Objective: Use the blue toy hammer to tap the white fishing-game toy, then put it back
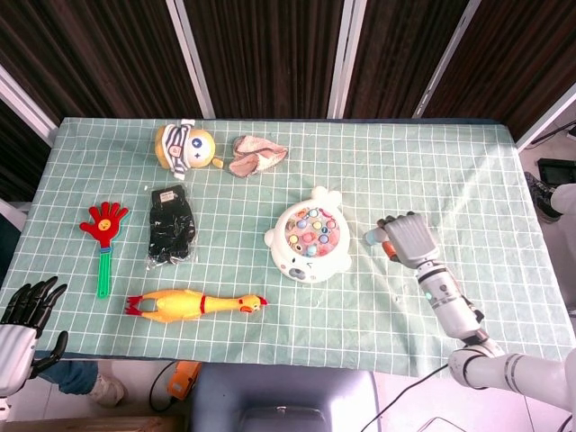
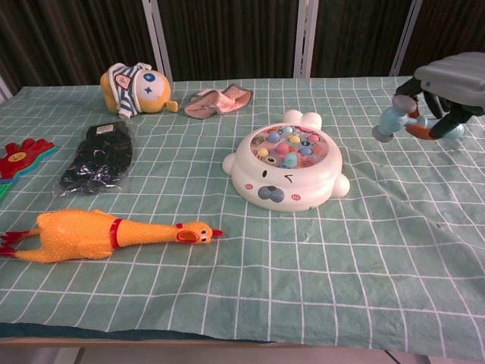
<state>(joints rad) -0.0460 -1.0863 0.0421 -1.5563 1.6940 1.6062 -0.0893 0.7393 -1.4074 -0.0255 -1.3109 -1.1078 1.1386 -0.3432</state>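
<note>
The white fishing-game toy sits near the table's middle, its round top full of coloured fish. My right hand is to the toy's right, low over the cloth, gripping the blue toy hammer. The hammer's blue head points toward the toy and its handle is inside the grip. A clear gap separates hammer and toy. My left hand hangs off the table's front left corner with its fingers spread and nothing in it.
A yellow rubber chicken lies at the front left. A black glove pack and a red hand clapper lie further left. A striped plush and a pink cloth sit at the back.
</note>
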